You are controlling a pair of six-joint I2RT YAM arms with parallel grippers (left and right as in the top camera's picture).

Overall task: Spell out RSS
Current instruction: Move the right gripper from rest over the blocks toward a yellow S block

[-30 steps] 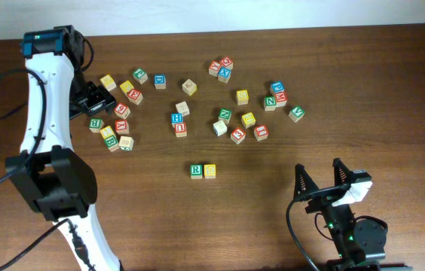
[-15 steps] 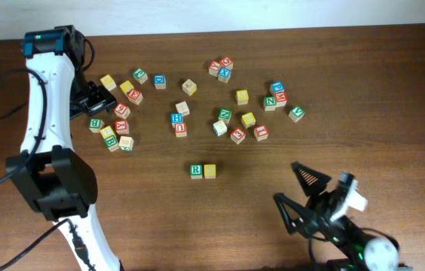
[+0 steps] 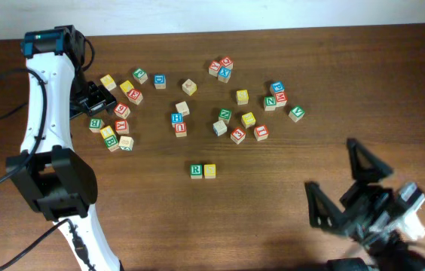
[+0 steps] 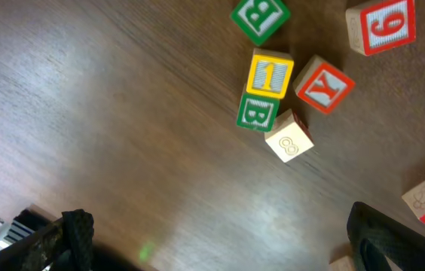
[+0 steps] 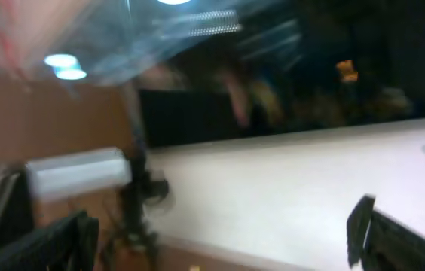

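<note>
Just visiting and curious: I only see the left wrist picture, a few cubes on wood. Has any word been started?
Observer: Yes. A green R cube sits beside a yellow cube, apart from the scatter.
Operator: Where's the other arm?
Observer: On the right, away from every cube; the right fingers are spread wide, holding nothing.
Operator: More yellow cubes?
Observer: Several in the scatter, such as a loose yellow cube right of centre; letters too small to read.

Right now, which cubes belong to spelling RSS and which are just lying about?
For the job: green R cube; yellow cube beside it; a loose yellow cube, possibly the second S, lettering unreadable.
Lying about: red Y cube; green B cube; red 9 cube; yellow 1 cube; plain 8 cube.
</note>
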